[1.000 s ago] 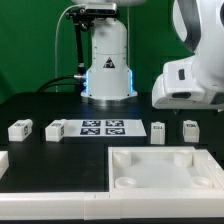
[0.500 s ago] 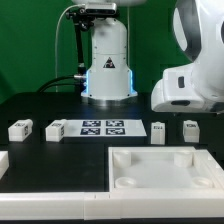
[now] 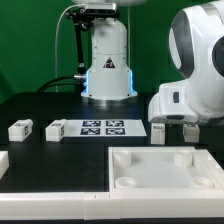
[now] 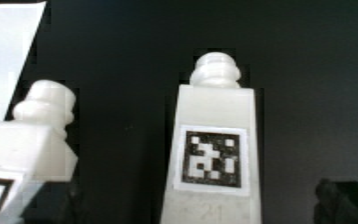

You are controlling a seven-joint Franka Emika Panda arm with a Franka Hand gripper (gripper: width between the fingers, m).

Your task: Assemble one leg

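Jaws spread wide, low over the counter [image 3: 40,105]. Tagged leg [image 4: 211,140] centred under the gap; second leg [image 4: 34,130] just beside, apart.

Colours: table [image 3: 40,105] black, backdrop [image 3: 30,40] green. Robot arm [image 3: 195,70] glossy white. Arm base [image 3: 107,45] white with a blue glow and a dark triangle mark. Marker board [image 3: 103,126] white with black-and-white square tags. Leg [image 4: 215,115] white plastic, black-and-white square tag [image 4: 213,157] on its face. Neighbouring leg [image 4: 34,135] same white. Large square piece [image 3: 165,178] plain white.
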